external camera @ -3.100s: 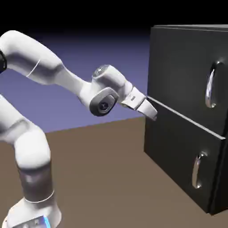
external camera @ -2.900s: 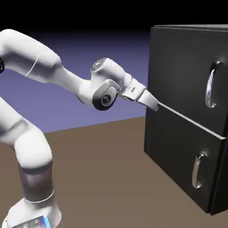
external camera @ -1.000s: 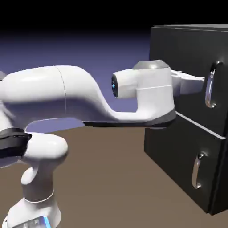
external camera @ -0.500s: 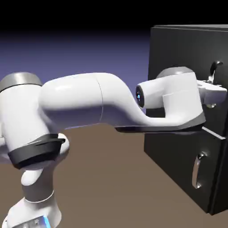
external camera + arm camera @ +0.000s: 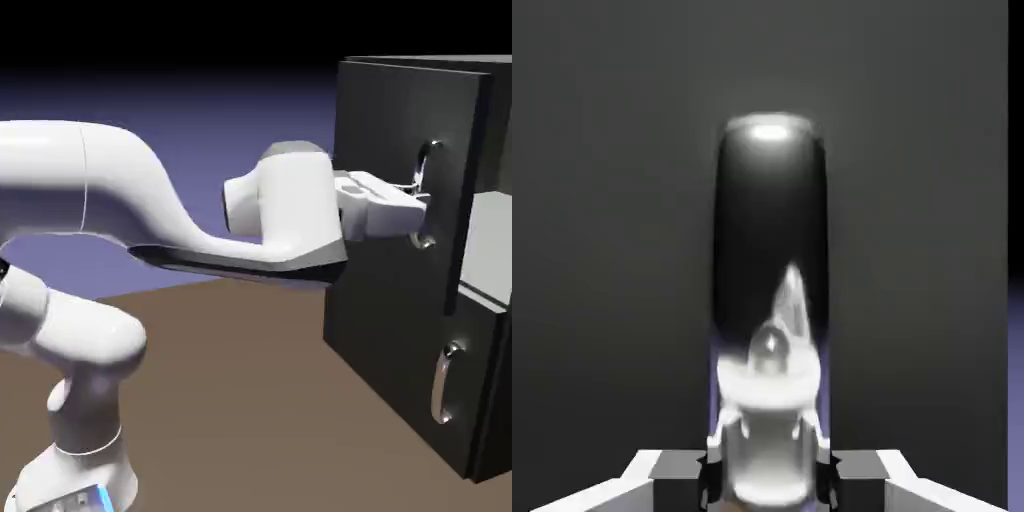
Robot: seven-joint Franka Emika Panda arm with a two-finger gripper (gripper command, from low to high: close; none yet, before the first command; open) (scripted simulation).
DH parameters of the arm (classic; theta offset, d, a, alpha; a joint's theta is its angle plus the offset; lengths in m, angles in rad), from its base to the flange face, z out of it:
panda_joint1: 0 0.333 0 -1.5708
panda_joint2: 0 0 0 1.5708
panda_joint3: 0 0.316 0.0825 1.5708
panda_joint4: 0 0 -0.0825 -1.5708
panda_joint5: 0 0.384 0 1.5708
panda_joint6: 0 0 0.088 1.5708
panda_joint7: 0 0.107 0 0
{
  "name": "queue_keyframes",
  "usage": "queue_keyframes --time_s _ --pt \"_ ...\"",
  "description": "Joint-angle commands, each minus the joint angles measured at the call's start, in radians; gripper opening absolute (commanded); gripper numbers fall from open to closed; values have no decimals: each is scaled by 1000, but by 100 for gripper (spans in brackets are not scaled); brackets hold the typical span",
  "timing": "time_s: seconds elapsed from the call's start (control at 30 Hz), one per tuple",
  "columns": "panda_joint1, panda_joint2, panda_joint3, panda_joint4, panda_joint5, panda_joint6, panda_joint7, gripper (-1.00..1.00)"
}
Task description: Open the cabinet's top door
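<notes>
Hand (image 5: 419,207) on door handle (image 5: 424,160), blue-violet backdrop (image 5: 200,100) behind

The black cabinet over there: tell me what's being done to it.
The robot arm has its pincer closed on the upper chrome handle of the cabinet. The top door stands partly open, with part of a grey inner shelf showing behind its edge. Below, the bottom door is shut, and nothing is touching its smaller handle.
</notes>
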Motion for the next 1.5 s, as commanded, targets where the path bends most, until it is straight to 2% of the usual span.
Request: queue_keyframes --time_s 0.0,0.33,0.6,1.1,1.3,1.47 --pt "-36 -3 31 -22 19 -9 0 -100" --pt "-398 -69 357 -214 227 -47 -2 -100" --pt "-688 -170 630 -328 435 -3 -14 -100" --pt "-1228 -417 1029 -424 792 317 -37 -100" --pt "-1284 -502 1057 -492 1053 359 -265 -100" --pt "-1168 -556 1040 -557 1257 237 -483 -100"
